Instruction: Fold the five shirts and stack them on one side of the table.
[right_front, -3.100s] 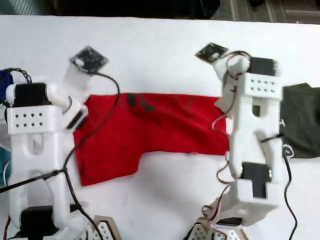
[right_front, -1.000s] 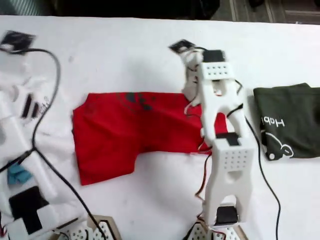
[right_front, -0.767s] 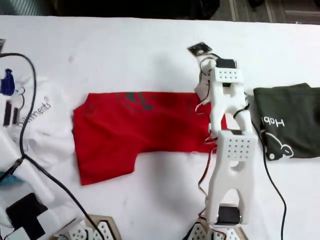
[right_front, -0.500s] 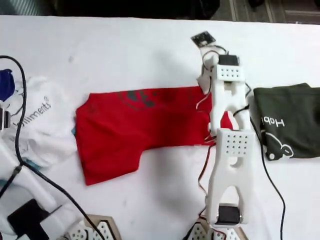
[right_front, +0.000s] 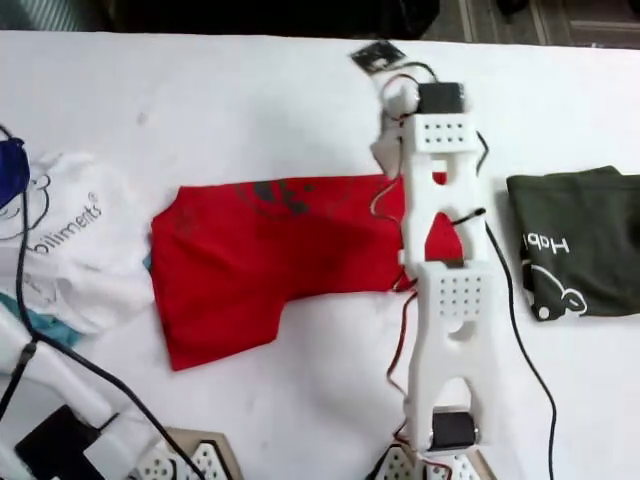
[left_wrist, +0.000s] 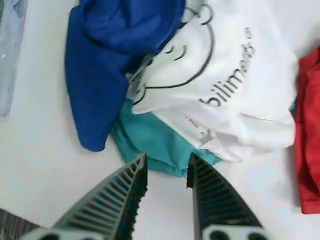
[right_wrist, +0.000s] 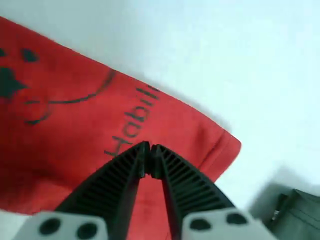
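**Right gripper**: clenched, tips together, no cloth seen pinched between them. It hangs over the red shirt.

**Red shirt**: directly under the right gripper, which is near one corner of the hem. It lies flat on the table, stretched from beneath this gripper toward the left arm's side, with one sleeve sticking out of the long edge. Judged partly folded at most: halved lengthwise perhaps, not yet a compact packet.

**Green shirt**: just beyond the red shirt's hem, on the side of the right gripper away from the left arm, and apart from the red cloth. It is a tidy rectangle with print uppermost. Judged the one finished fold and the likely base of the stack.

**Left gripper**: released, jaws apart, nothing between them. It is poised above the edge of the teal shirt.

**Teal shirt**: just ahead of the left gripper's tips, at the bottom of a heap, with only an edge showing.

**White shirt**: on top of the teal one, farther out from the gripper, crumpled, next to the red shirt's sleeve end.

**Blue shirt**: beside the white one, bunched up.

**Tally, as judged:** one of five folded, one partly folded at most, three unfolded in the heap. No stacking has begun.
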